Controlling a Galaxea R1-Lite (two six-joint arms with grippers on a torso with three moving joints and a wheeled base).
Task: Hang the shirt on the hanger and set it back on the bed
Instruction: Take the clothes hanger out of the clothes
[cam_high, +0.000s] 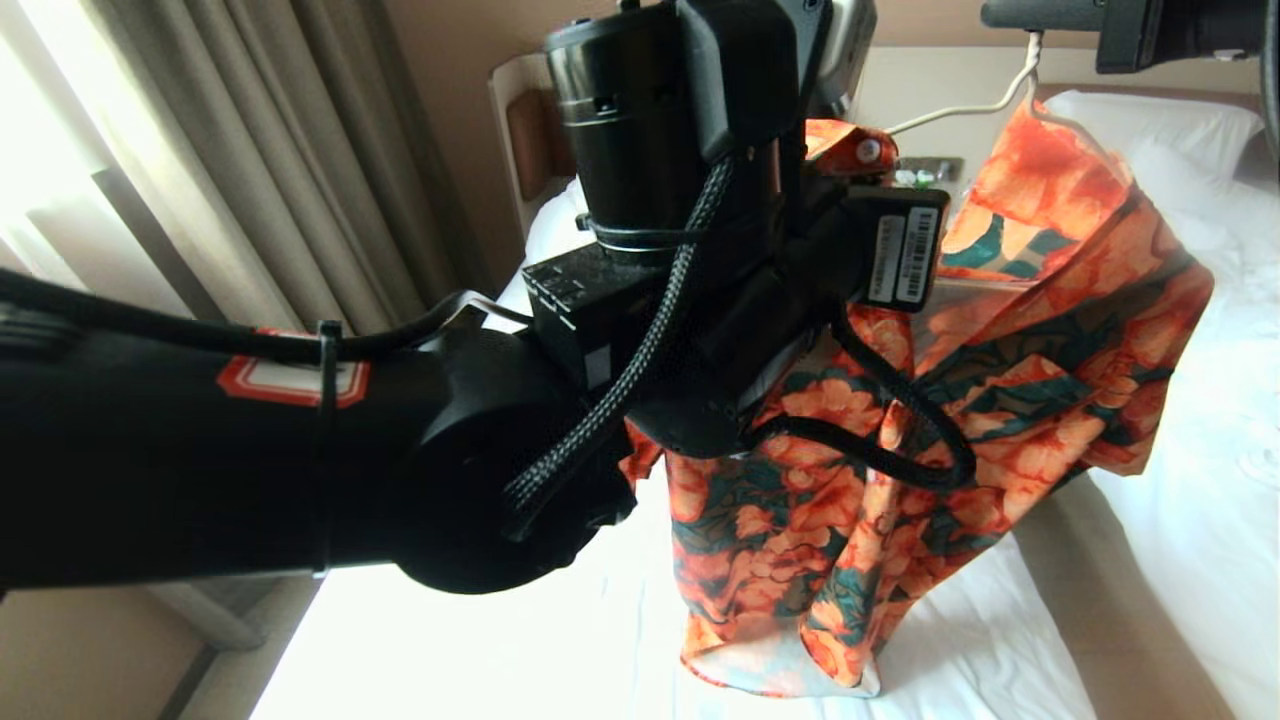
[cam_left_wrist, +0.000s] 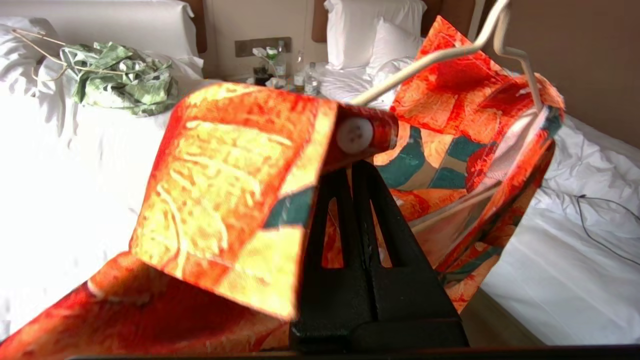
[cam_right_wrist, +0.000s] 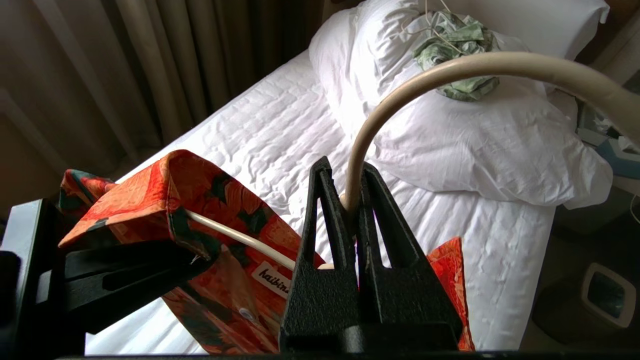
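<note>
Wrinkled white-sheeted bed (cam_high: 500, 660) below, right gripper (cam_right_wrist: 350, 200) clamped on cream wire hanger (cam_right_wrist: 400, 100), left gripper (cam_left_wrist: 352, 172) apparently pinching orange-flowered dark green shirt (cam_high: 800, 520) by the collar, shirt dangling.

A hotel-style twin bedroom is showing here: two white-sheeted beds (cam_left_wrist: 550, 260) are lying side by side, pillows (cam_left_wrist: 372, 30) are leaning against headboards, bottles (cam_left_wrist: 305, 75) are crowding a nightstand between them, and long beige curtains (cam_high: 260, 170) are covering the window.

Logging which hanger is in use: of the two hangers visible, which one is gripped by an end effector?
The cream-white hanger carrying the orange-flowered shirt; the right end effector clamps its hook. The other hanger lies untouched with the green-and-white garment on the bed.
</note>
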